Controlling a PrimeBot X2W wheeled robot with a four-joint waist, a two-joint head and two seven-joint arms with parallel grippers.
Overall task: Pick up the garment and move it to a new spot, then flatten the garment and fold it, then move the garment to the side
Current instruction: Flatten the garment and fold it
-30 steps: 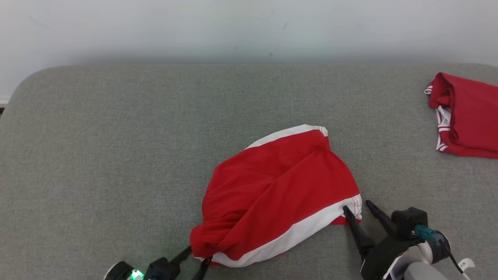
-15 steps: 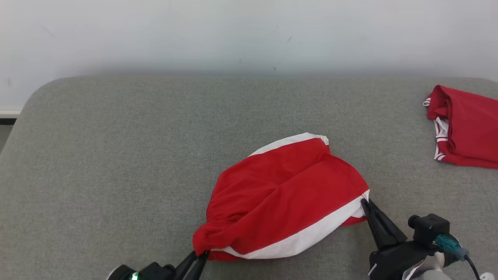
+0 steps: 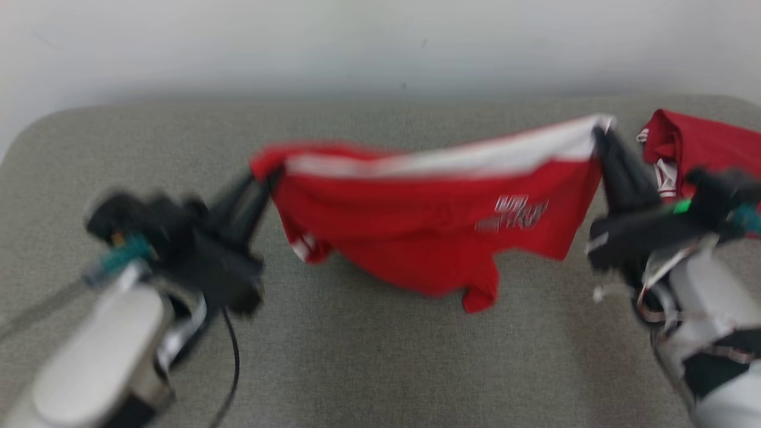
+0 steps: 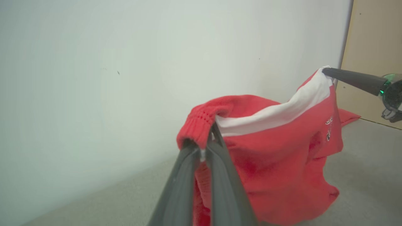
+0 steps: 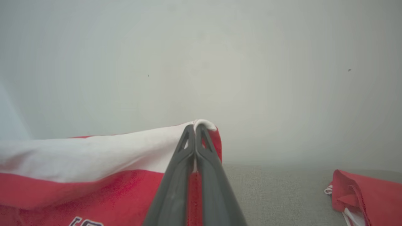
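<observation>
Left gripper (image 3: 269, 177) and right gripper (image 3: 598, 135), jaws pinched on the garment (image 3: 428, 238), have lifted it stretched.

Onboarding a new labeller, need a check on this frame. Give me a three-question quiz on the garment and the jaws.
1. True or false: the garment lies flat on the table.
2. Which part of it are the right jaws shut on? A) the end of the white band B) the printed logo C) nothing
3. What else lies on the table, at its right edge?
Key: 1 false: it hangs stretched between the left jaws and the right jaws. 2 A. 3 a second garment, also red.
</observation>
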